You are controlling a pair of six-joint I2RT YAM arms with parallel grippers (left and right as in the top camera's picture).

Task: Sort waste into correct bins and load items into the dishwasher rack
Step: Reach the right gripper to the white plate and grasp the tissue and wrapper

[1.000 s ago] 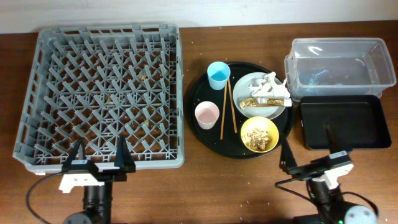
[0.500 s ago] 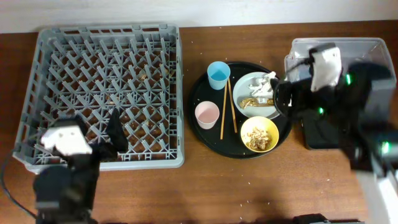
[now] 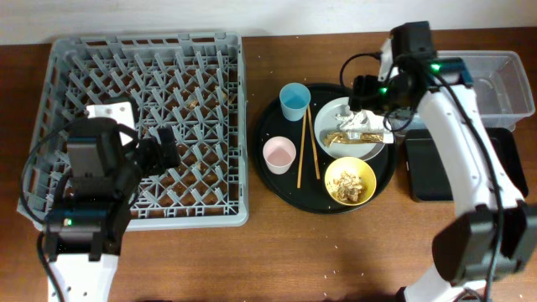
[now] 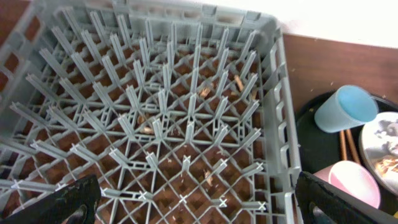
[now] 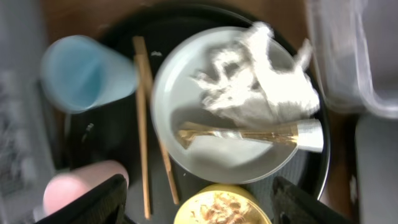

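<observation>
Grey plastic pegged rack (image 3: pixel 143 84) holds no dishes, crumpled white napkins (image 5: pixel 261 87) and gold-brown wrapper (image 5: pixel 242 132) sit unsorted on the round white plate (image 5: pixel 186 93), left gripper (image 4: pixel 198 202) and right gripper (image 5: pixel 199 202) both gape.

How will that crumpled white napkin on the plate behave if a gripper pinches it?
The napkin looks light and floppy, so it will likely squash and dangle. It seems to touch the gold wrapper, which might drag along.
</observation>
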